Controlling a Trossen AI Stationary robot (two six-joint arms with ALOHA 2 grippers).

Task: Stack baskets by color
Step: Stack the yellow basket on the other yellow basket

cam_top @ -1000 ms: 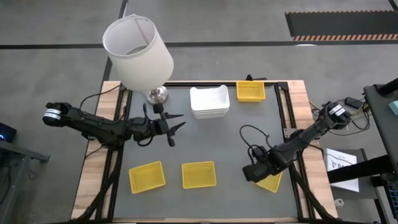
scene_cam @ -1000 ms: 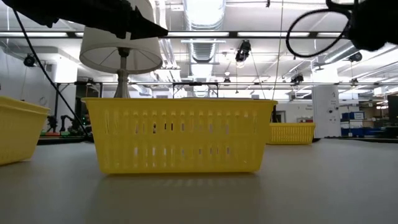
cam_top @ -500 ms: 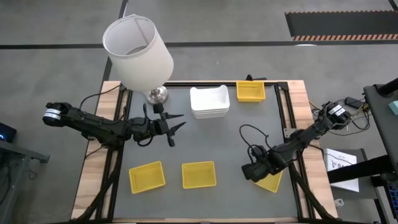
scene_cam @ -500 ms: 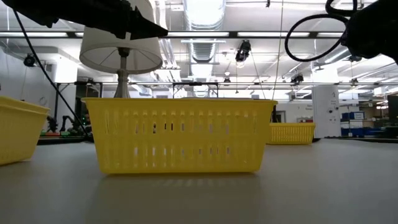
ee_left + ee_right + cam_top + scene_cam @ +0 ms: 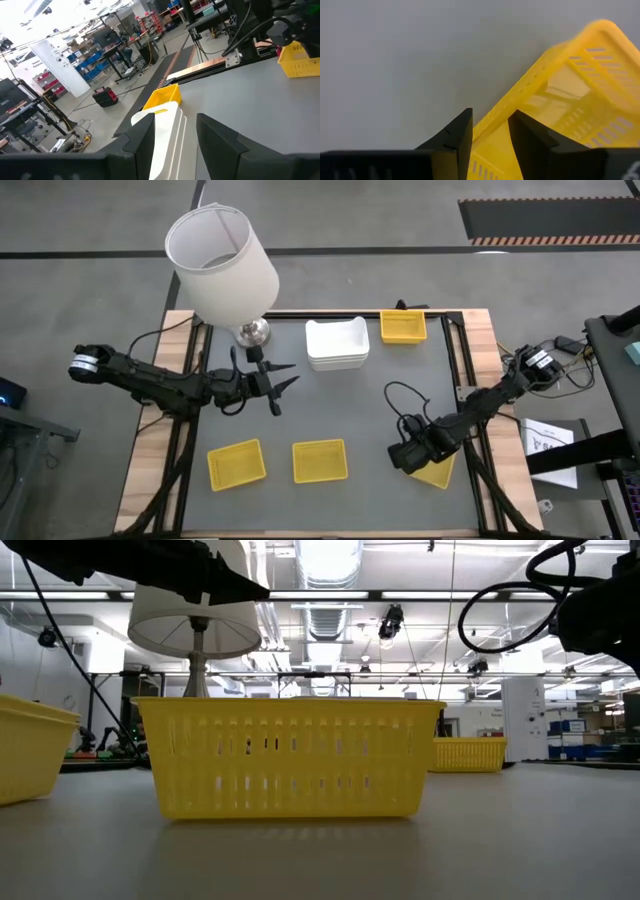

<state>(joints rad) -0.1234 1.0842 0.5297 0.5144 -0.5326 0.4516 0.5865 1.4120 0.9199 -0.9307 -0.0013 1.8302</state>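
My right gripper [image 5: 408, 462] points down over a tilted yellow basket [image 5: 437, 472] at the table's near right. Its fingers are open and stand on either side of the basket's near-left wall [image 5: 492, 125]. My left gripper [image 5: 290, 376] hovers open and level over the table's left middle, holding nothing. Two more yellow baskets [image 5: 237, 463] [image 5: 320, 461] rest on their bottoms near the front edge. A further yellow one [image 5: 403, 326] sits at the far right. Next to it is a stack of white baskets [image 5: 335, 343]. My right gripper comes from above with one finger [image 5: 530, 137] inside the yellow basket and one finger [image 5: 460, 137] outside its wall. The rim [image 5: 490, 122] runs between them. Whether the fingers touch the wall, I cannot tell.
A lamp with a big white shade [image 5: 222, 265] on a chrome base [image 5: 252, 332] stands at the far left, close behind my left gripper. The grey mat's middle [image 5: 350, 405] holds nothing. A loop of cable [image 5: 405, 395] rises from my right arm.
My right gripper has sunk a little toward the yellow basket at the near right. The left arm and all baskets have stayed in place.
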